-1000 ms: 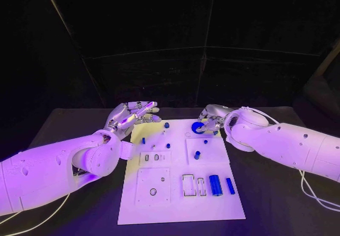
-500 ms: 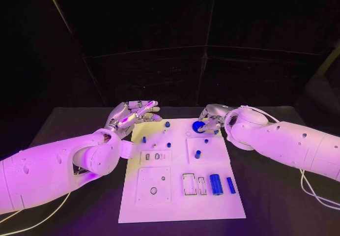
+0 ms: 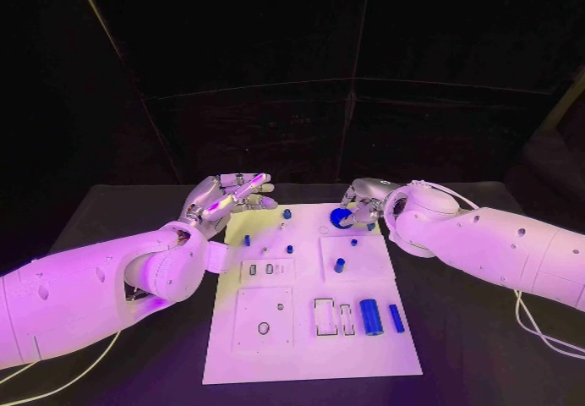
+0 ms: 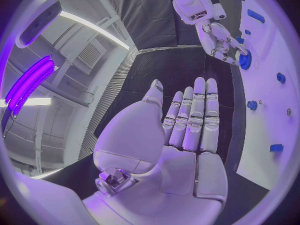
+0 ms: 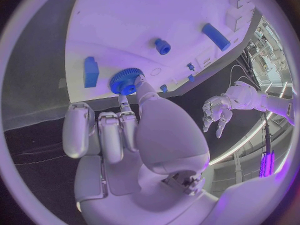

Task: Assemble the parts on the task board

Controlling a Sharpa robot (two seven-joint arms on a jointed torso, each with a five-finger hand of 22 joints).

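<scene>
The task board [image 3: 311, 338] lay on the black tabletop [image 3: 475, 338]. At its far edge the right robot hand [image 3: 361, 205] pinched a blue gear [image 3: 340, 218] against the board. The left robot hand [image 3: 232, 194] hovered beside the board's far left corner, released, fingers extended and holding nothing. Two blue cylinders [image 3: 372, 318] lay in the board's near right area beside rectangular recesses [image 3: 325, 317]; small blue pegs [image 3: 290, 249] stood farther back.

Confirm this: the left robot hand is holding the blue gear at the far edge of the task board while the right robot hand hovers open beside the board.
The sides are swapped. The right robot hand holds the blue gear at the far edge of the task board; the right wrist view shows its fingers on the gear. The left robot hand hovers open beside the board, its fingers apart and holding nothing in the left wrist view.
</scene>
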